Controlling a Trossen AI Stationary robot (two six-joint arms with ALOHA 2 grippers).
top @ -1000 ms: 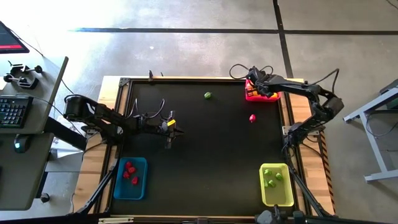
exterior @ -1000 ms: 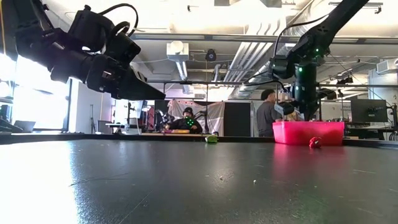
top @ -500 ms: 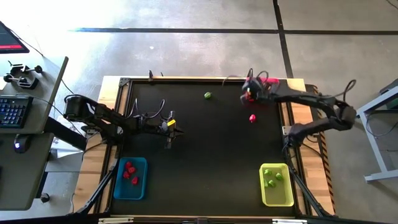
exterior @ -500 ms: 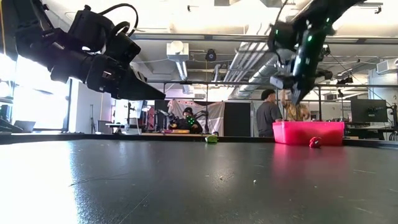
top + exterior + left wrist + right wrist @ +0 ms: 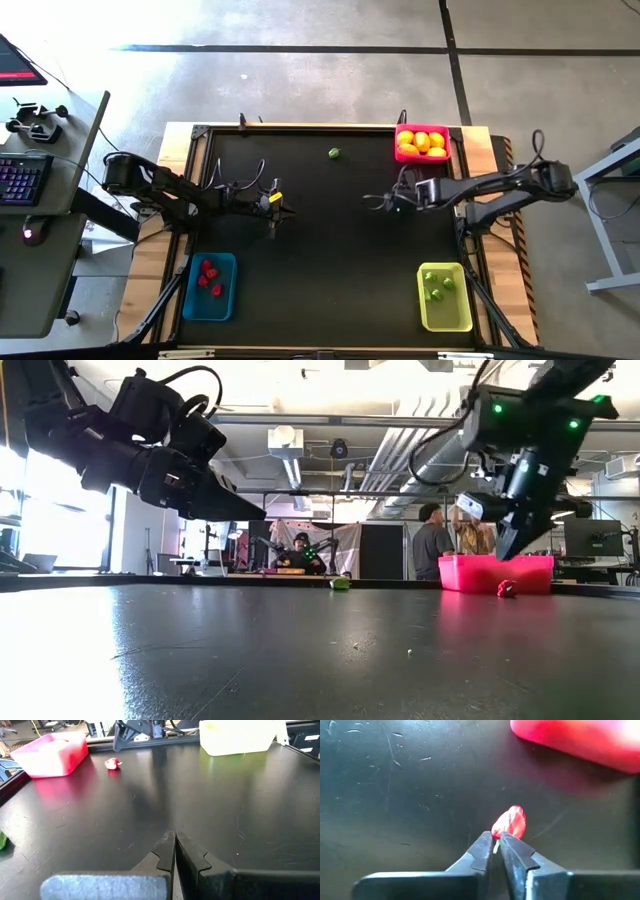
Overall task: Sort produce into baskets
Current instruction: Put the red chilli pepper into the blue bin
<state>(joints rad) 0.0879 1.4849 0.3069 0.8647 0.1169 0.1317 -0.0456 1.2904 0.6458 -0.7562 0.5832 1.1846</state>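
Loose red piece [image 5: 510,822] was small, glossy, strawberry-like, lying on the black counter [image 5: 330,250] near the pink-red basket [image 5: 422,144] of yellow fruit; right gripper [image 5: 496,851] just above it, jaws a narrow slit, holding nothing; left gripper [image 5: 174,851] at mid-left, jaws closed, empty; no readable writing.

Three baskets on the table [image 5: 320,290]: one basket [image 5: 421,143] at the far right corner with produce in it, another [image 5: 444,297] at the near right, the third [image 5: 209,286] at the near left, each holding pieces. One loose piece [image 5: 334,153] near the far edge, left of the far-right basket. Another loose piece [image 5: 510,822] nearer than that basket, just ahead of the right gripper [image 5: 495,845]; left gripper [image 5: 283,209] above the table's left half.
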